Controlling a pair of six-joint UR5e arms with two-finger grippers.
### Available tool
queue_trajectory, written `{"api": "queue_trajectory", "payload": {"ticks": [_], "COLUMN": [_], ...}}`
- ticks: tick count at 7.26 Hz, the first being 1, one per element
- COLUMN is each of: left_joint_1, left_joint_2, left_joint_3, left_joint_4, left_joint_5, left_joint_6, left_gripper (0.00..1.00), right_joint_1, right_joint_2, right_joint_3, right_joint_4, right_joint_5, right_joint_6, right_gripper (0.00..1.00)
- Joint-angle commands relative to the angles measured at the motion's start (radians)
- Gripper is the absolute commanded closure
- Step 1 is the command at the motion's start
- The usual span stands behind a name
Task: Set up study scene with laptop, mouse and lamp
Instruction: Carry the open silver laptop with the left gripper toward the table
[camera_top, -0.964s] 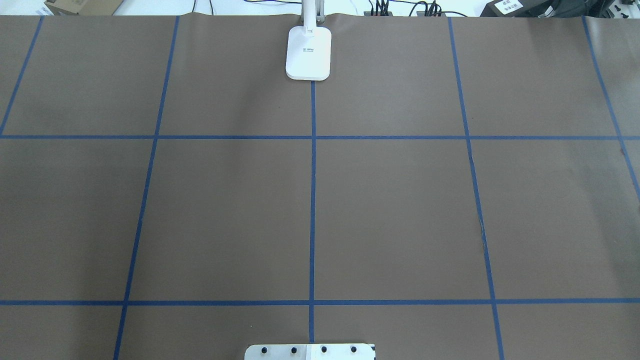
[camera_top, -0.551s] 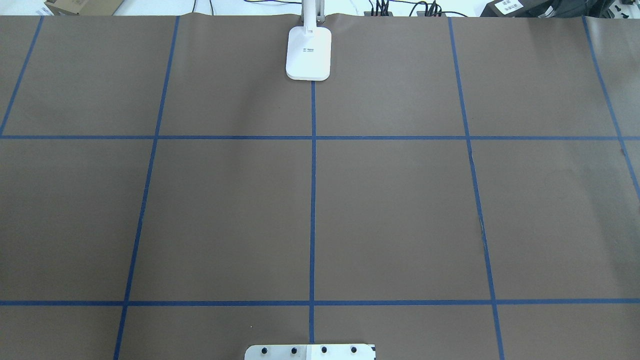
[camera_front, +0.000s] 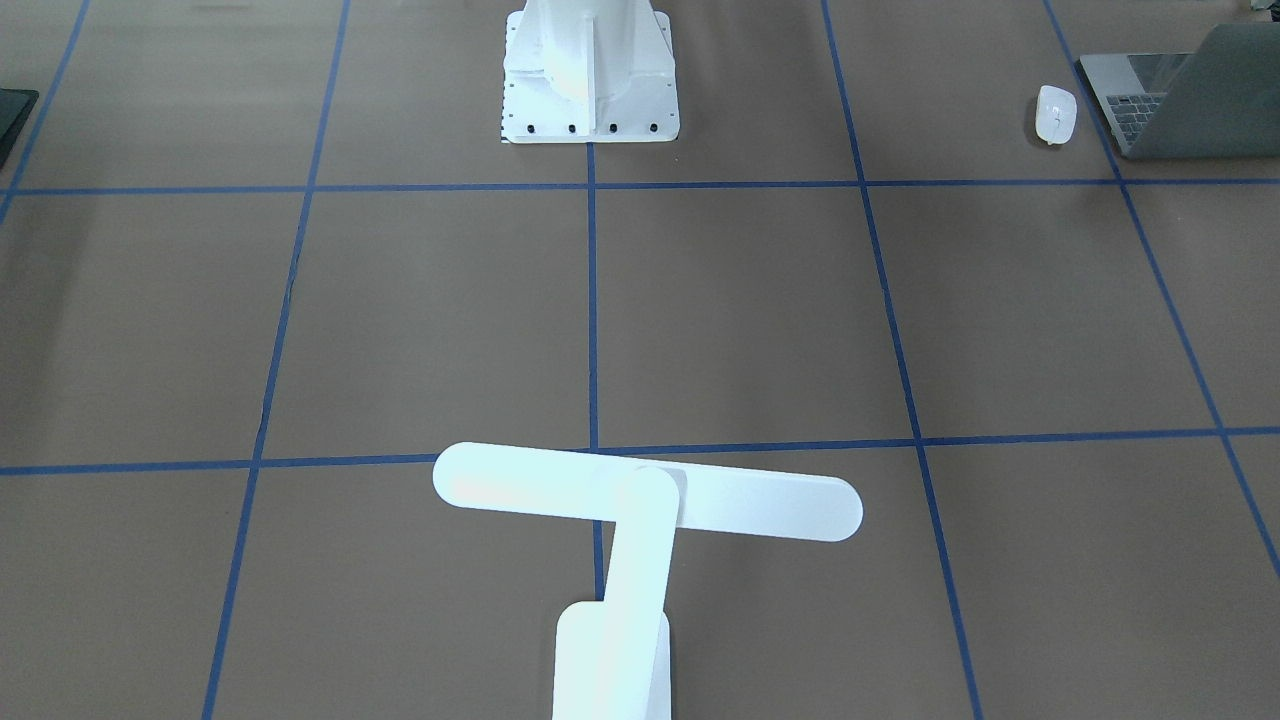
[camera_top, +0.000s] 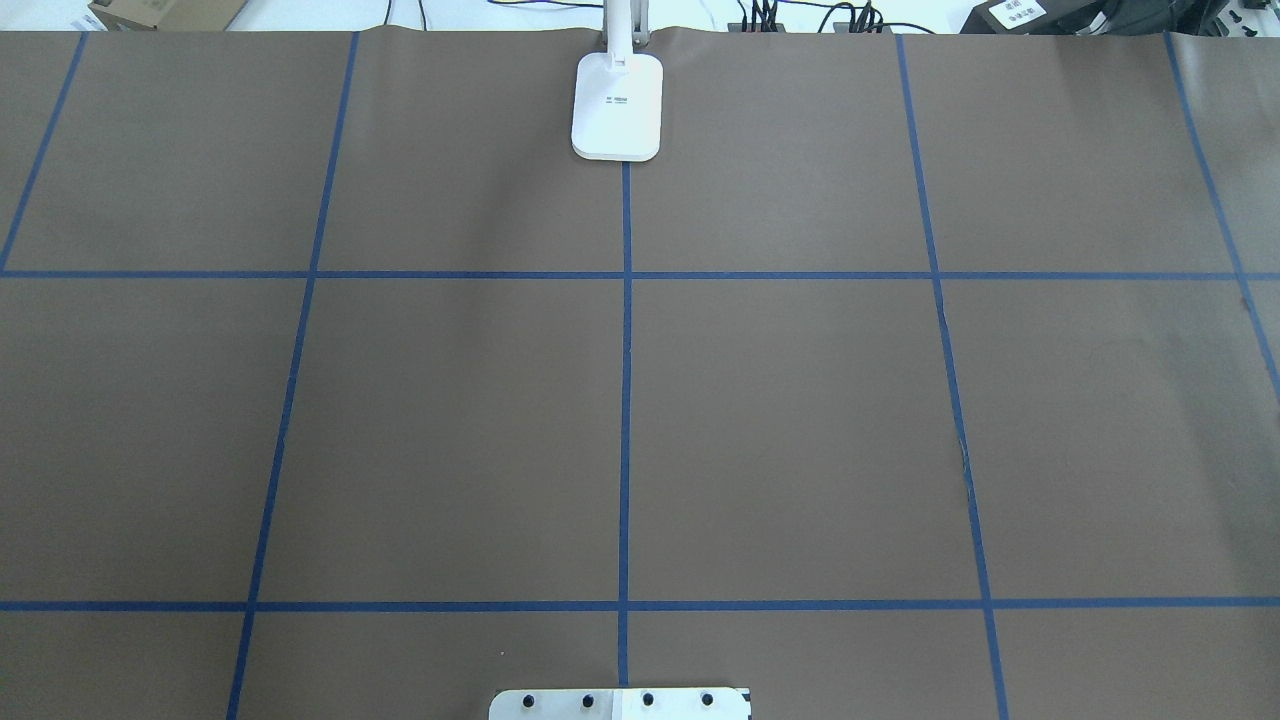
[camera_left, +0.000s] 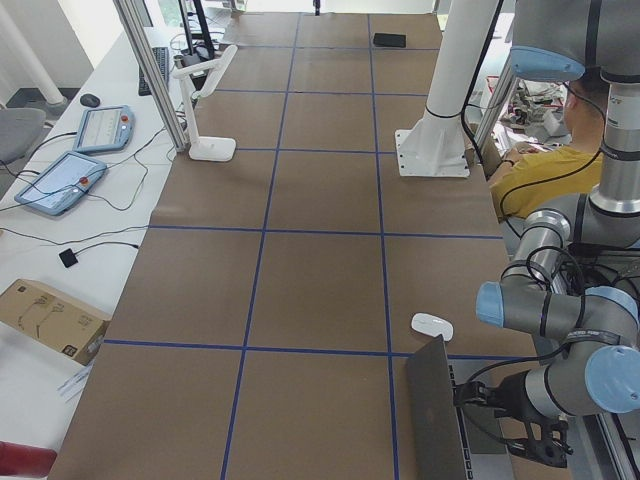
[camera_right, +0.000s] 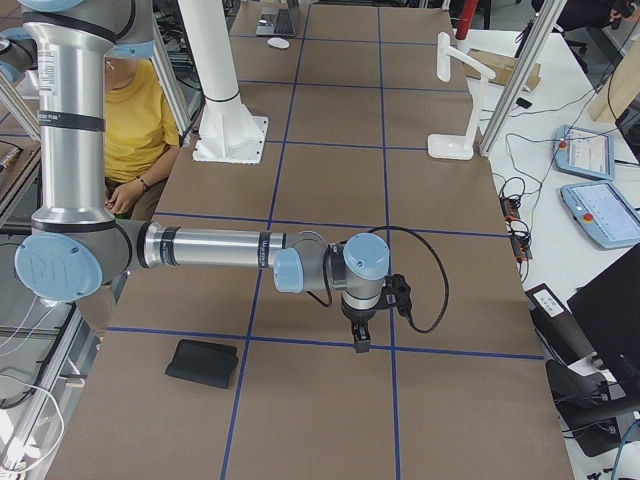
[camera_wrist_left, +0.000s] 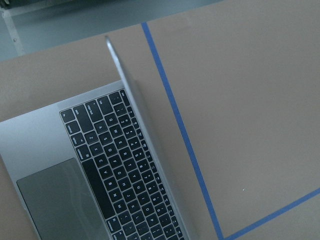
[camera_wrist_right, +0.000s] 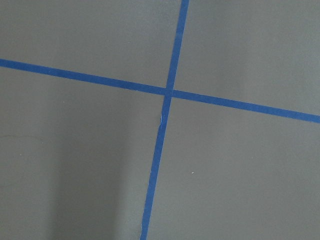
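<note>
Where left claw (camera_left: 540, 455) hangs, laptop (camera_left: 440, 420) just beside, mouse (camera_left: 432, 326) near

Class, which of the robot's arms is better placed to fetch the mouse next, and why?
Probably the left. The left arm sits beside the laptop and the mouse, and its wrist camera looks onto the laptop's keys. The right arm hangs at the table's other end, near the black mat.

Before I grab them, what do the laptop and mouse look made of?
The laptop: matte grey body, likely metal, given its even, dull sheen; dark keys, probably plastic. The mouse: smooth white shell, probably plastic; too small to be sure.
</note>
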Motion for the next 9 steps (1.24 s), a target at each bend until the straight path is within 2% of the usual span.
{"api": "queue_trajectory", "payload": {"ticks": [1,9], "left_joint_1": [-0.013,-0.008], "left_joint_2": [-0.002,-0.013], "left_joint_3": [0.028,0.048], "left_joint_4": [-0.01,-0.015], "left_joint_5": [-0.007,-0.005], "left_joint_6": [-0.039,-0.094], "left_gripper": [0.01,0.06], "right_joint_1": [0.0,0.0], "right_joint_2": [0.0,0.0], "right_joint_3": [0.0,0.0], "right_joint_4": [0.0,0.0], "right_joint_5": [-0.001,-0.001], "right_joint_6": [0.0,0.0], "right_gripper": [0.0,0.0]}}
